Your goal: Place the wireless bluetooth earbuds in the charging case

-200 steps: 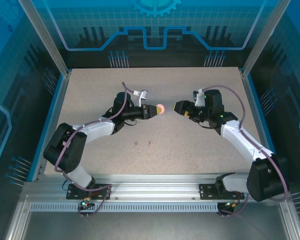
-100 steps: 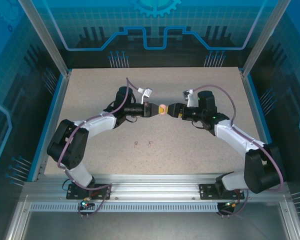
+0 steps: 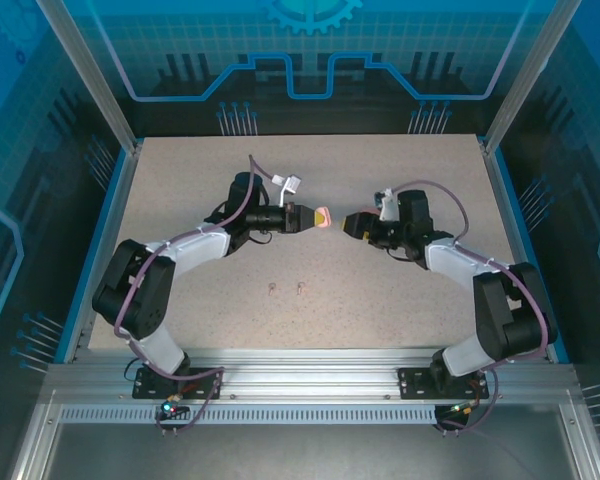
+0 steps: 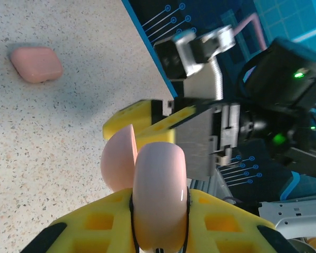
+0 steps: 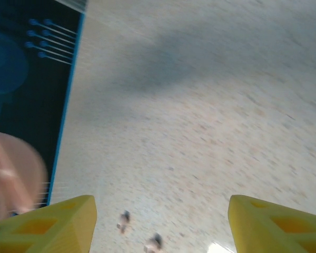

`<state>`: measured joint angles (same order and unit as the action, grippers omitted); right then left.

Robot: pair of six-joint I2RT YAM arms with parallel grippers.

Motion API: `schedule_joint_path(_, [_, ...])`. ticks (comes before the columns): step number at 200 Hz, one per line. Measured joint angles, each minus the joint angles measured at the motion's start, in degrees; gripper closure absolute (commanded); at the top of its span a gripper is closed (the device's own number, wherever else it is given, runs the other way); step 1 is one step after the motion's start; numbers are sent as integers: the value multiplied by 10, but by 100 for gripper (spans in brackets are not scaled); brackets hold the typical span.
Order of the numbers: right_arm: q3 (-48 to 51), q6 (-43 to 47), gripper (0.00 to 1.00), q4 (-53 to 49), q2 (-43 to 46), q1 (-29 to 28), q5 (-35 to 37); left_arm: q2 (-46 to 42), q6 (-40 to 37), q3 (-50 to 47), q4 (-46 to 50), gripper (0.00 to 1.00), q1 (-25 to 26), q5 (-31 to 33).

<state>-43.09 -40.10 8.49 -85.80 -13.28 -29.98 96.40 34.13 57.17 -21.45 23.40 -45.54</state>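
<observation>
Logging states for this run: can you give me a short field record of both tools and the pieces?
Left tool: shut on glossy pink rounded charging case, lid apparently open, held off the table
Right tool: open, empty, facing that case, apart from it
Earbuds: two tiny stemmed earbuds lying side by side on speckled tabletop
Second case: closed pink rounded-square case lying on the tabletop

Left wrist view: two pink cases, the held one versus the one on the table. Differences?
The held case is lifted, clamped in the left gripper; the loose case lies on the table. The held case's lid is open; the loose case is shut. Both are salmon pink and rounded.
</observation>
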Motion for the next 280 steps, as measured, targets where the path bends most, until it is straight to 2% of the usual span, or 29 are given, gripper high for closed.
schedule_joint_path(37, [17, -7, 31, -21, 75, 5, -6, -1, 2, 0, -12, 100, 0, -4])
schedule_joint_path(65, [3, -4, 33, -13, 113, 5, -40, -1, 5, 0, -23, 100, 0, -9])
schedule_joint_path(121, [-53, 2, 47, -2, 55, 3, -96, -1, 25, 0, -57, 100, -2, -8])
schedule_joint_path(201, [-91, -4, 47, 7, 8, -19, -103, -1, 50, -2, -88, 100, -3, -8])
schedule_joint_path(280, [-103, -12, 58, 15, -29, -30, -99, 1, 52, -3, -94, 100, -3, -8])
